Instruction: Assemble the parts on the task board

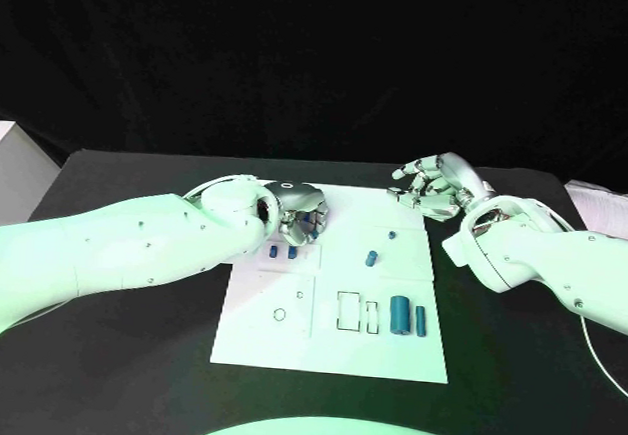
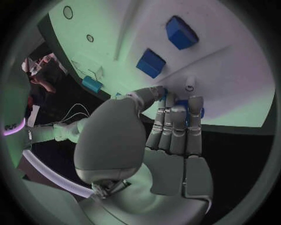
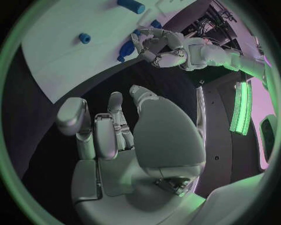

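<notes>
The left hand [image 1: 301, 209] is positioned over the far left corner of the board [image 1: 329, 329]. Its fingers [image 2: 175, 123] are curled down onto a small blue part [image 2: 186, 107] at the board's edge; whether the part is gripped cannot be determined. Two further blue parts [image 1: 282, 251] lie just nearside of this hand, long axes pointing away from the robot.

The right hand [image 1: 434, 186] is located off the board's far right corner, above the table [image 1: 116, 364]. Its fingers [image 3: 105, 131] are loosely spread and it holds nothing.

A short part [image 1: 372, 259] lies mid-board. A thick cylinder [image 1: 399, 316] and a thin rod [image 1: 421, 319] lie side by side near the right edge, both long axes running near-to-far.
</notes>
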Controlling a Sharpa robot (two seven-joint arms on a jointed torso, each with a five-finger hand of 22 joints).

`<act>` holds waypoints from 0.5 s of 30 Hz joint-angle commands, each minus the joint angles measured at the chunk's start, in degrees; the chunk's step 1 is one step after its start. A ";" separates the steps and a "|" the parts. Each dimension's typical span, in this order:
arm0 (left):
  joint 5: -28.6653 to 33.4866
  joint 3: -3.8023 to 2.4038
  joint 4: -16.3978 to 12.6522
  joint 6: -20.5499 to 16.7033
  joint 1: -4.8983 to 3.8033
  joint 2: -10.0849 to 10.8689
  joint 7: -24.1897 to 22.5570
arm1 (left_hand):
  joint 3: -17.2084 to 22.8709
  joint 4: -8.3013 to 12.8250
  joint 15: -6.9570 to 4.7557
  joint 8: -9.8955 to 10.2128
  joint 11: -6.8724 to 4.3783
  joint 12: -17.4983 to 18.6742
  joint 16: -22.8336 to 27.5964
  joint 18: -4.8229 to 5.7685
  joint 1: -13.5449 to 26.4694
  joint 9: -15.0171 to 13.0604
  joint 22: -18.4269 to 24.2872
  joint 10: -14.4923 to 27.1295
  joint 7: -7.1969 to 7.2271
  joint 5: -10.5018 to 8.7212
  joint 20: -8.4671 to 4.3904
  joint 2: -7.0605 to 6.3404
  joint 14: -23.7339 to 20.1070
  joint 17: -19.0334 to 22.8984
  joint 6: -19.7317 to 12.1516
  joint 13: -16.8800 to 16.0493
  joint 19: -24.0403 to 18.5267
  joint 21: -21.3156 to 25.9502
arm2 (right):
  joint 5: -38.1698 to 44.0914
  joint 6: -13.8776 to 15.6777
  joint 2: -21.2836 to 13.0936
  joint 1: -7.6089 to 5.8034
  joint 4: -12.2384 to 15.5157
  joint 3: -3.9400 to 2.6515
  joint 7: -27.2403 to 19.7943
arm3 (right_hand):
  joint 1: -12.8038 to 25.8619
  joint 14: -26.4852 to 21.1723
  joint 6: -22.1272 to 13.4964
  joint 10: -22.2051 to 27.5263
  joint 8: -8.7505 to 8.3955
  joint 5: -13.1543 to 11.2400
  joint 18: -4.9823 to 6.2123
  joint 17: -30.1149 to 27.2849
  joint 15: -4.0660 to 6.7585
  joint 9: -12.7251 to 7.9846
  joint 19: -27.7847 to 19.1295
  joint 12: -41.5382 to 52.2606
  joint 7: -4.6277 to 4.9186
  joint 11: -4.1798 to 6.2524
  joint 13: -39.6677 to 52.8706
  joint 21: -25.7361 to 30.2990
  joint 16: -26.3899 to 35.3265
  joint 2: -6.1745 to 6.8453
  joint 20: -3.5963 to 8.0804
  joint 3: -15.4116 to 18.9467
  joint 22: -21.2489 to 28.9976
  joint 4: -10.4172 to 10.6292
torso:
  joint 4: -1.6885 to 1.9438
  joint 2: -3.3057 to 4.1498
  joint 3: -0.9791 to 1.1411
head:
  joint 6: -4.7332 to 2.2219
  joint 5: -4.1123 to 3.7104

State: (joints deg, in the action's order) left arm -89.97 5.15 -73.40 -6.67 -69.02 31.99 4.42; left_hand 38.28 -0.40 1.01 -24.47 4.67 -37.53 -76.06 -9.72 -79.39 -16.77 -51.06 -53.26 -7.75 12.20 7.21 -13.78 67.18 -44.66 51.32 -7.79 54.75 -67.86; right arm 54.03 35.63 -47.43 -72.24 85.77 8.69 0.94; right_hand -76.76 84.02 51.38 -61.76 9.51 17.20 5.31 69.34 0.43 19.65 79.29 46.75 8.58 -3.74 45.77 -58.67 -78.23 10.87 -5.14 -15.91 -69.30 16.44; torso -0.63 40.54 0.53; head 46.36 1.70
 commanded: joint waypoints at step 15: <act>0.74 0.03 -0.03 -2.93 0.10 0.06 -1.44 | -0.39 1.02 -1.23 1.17 -1.38 4.59 -3.05 1.37 0.05 -0.90 -4.97 -7.29 0.46 -0.31 -1.07 2.20 5.69 -5.98 5.48 1.30 5.58 -3.41 | 0.12 -0.23 0.05 0.03 0.11 -0.01 -0.74 | 0.14 0.80 0.30 0.43 0.43 0.28 0.92 0.14 0.41 0.09 -0.27 -0.50 0.07 0.14 -0.26 0.21 0.17 0.51 0.13 -0.37 0.04 0.04 | -0.04 0.00 -0.05 | -0.23 0.14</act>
State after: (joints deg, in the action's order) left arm -89.80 5.19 -73.21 -7.60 -68.96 31.99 3.97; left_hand 37.87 0.33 -0.30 -23.09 3.18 -33.09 -78.88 -8.79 -79.23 -17.31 -55.92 -60.13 -7.23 12.00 6.16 -12.11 72.39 -50.52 56.51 -6.45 60.01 -70.96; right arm 53.98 35.62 -47.41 -72.24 85.80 8.69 0.91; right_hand -76.76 84.02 51.36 -61.58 9.74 17.20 5.30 69.39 0.43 19.65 79.29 46.46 8.56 -3.56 45.55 -58.67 -78.23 10.86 -5.14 -15.91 -69.30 16.44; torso -0.68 40.55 0.49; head 46.19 1.85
